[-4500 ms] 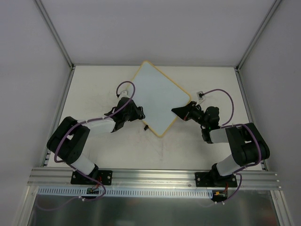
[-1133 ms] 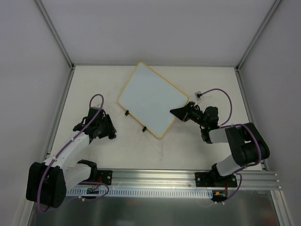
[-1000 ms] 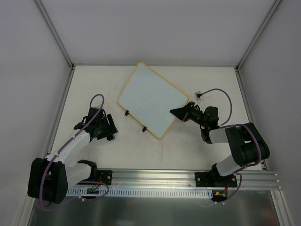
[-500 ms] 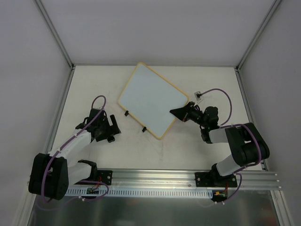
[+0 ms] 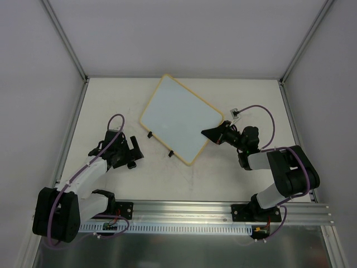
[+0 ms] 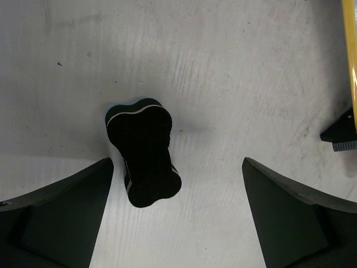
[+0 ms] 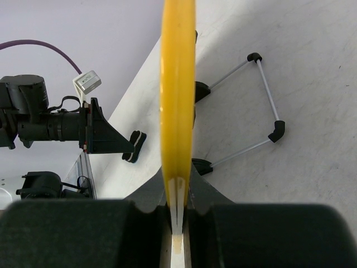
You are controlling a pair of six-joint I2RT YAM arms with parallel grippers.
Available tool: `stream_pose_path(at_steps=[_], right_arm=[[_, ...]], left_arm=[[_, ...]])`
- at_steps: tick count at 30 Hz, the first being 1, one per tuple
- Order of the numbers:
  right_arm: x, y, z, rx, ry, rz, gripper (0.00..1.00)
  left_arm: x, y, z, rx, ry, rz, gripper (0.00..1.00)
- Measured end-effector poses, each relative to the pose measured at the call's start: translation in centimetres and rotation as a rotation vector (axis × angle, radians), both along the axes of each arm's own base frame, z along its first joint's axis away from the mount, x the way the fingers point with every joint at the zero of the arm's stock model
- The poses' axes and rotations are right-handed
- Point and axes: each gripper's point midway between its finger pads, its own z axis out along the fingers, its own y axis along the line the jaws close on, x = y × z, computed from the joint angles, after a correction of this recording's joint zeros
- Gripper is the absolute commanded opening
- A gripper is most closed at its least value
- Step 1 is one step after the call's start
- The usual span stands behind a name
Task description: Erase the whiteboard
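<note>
1. Overhead first: the whiteboard (image 5: 179,117) is propped up on the counter (image 5: 223,178), pale face up, turned corner-on like a diamond; two black clips (image 5: 150,134) sit on its near-left edge.
2. The right tool (image 5: 213,133) is at the whiteboard's right corner; from above I cannot tell how its jaws stand; the right wrist view settles it: jaws narrow, pinched on the yellow rim (image 7: 177,84), which runs edge-on straight up the middle of that picture.
3. That same wrist view picks up a thin wire frame (image 7: 262,100) with black tips, the whiteboard's own stand, joined to it behind; from overhead it is hidden beneath the whiteboard.
4. The left tool (image 5: 133,155) sits apart from the whiteboard, out beyond the clipped edge and not touching it; from above it is only a dark shape.
5. The left wrist view fills that in: jaws wide, nothing held; a black bone-shaped eraser (image 6: 144,152) lies flat on the counter between the fingers (image 6: 61,212), close beside the one on the picture's left; whether it touches that finger I cannot tell.
6. At the right border of the left wrist view, a sliver of the whiteboard's rim and one clip peek in, well apart from the eraser; so the whiteboard lies off to one side of the left tool, not between its fingers.
</note>
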Motion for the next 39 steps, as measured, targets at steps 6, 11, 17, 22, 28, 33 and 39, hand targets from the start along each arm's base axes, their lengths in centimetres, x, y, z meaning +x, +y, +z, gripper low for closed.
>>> stream_pose_path(at_steps=[6, 11, 17, 22, 28, 33, 39], right_arm=[[-0.2, 0.1, 0.0, -0.002, -0.002, 0.014, 0.19], [-0.9, 0.6, 0.0, -0.006, -0.013, 0.051, 0.25], [-1.0, 0.6, 0.0, -0.008, -0.017, 0.058, 0.29], [-1.0, 0.7, 0.2, -0.007, -0.022, 0.061, 0.49], [-1.1, 0.8, 0.5, -0.002, -0.043, 0.068, 0.72], [-1.1, 0.8, 0.7, -0.001, -0.053, 0.069, 0.85], [-1.1, 0.8, 0.8, -0.002, -0.061, 0.064, 0.99]], left_arm=[[-0.1, 0.0, -0.1, 0.001, 0.000, 0.000, 0.99], [-0.2, 0.1, -0.1, 0.001, 0.000, 0.000, 0.99], [-0.2, 0.1, -0.1, 0.000, 0.001, 0.001, 0.99], [-0.3, 0.1, -0.1, 0.000, -0.002, 0.000, 0.99], [-0.3, 0.1, -0.1, 0.000, -0.002, 0.000, 0.99], [-0.3, 0.1, 0.0, -0.001, -0.005, 0.000, 0.99], [-0.2, 0.1, 0.1, -0.002, -0.009, 0.001, 0.99]])
